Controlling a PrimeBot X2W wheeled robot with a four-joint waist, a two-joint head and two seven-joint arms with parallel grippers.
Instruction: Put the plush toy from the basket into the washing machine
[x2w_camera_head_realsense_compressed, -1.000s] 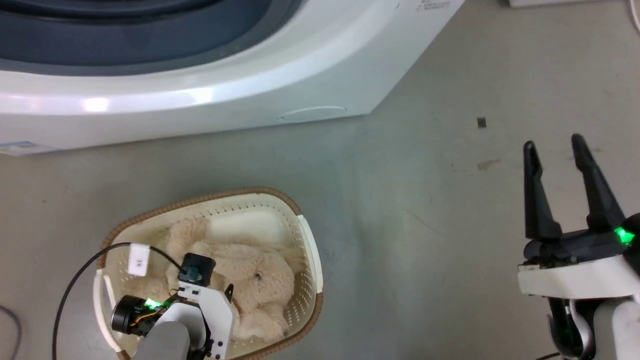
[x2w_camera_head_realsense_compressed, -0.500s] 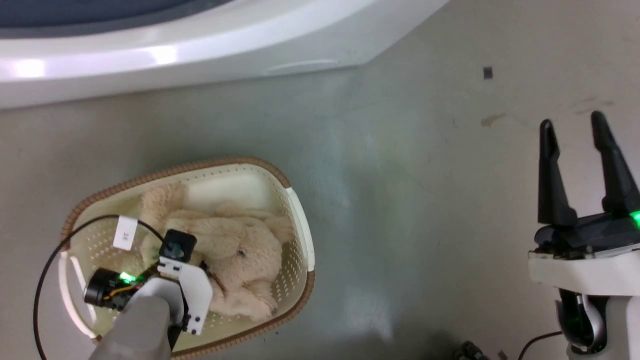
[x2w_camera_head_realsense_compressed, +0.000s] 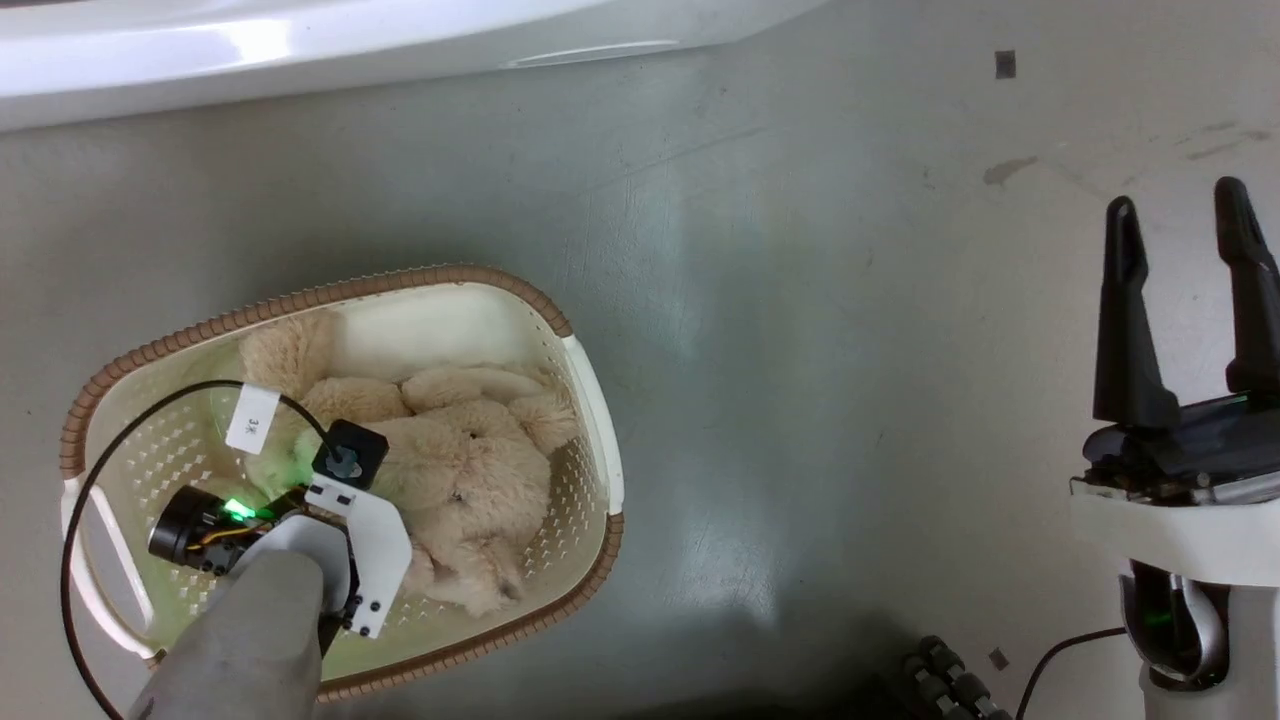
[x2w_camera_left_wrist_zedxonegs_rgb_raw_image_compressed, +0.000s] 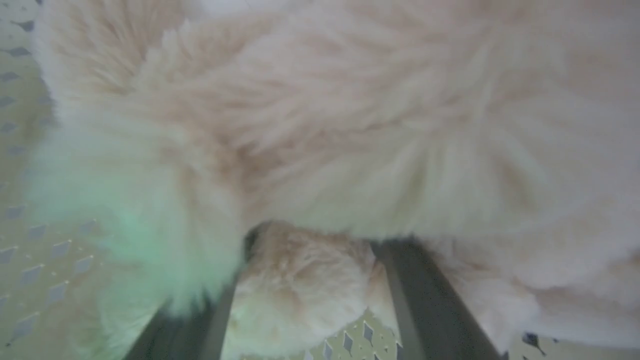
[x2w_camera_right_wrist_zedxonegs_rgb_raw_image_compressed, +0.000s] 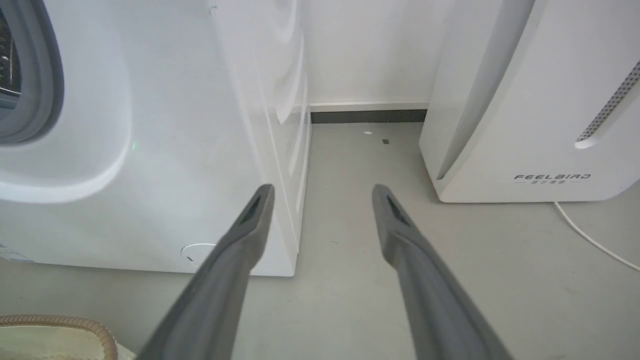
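In the basket (x2w_camera_head_realsense_compressed: 430, 272), left jaws still straddle plush toy (x2w_camera_head_realsense_compressed: 490, 470).

Head view is aimed straight down from high up at the basket (x2w_camera_head_realsense_compressed: 440, 272). Left wrist view is pushed right up against the toy (x2w_camera_left_wrist_zedxonegs_rgb_raw_image_compressed: 350, 125). Right wrist view is held low, faced at the washer (x2w_camera_right_wrist_zedxonegs_rgb_raw_image_compressed: 175, 150); basket rim is shared with head view.
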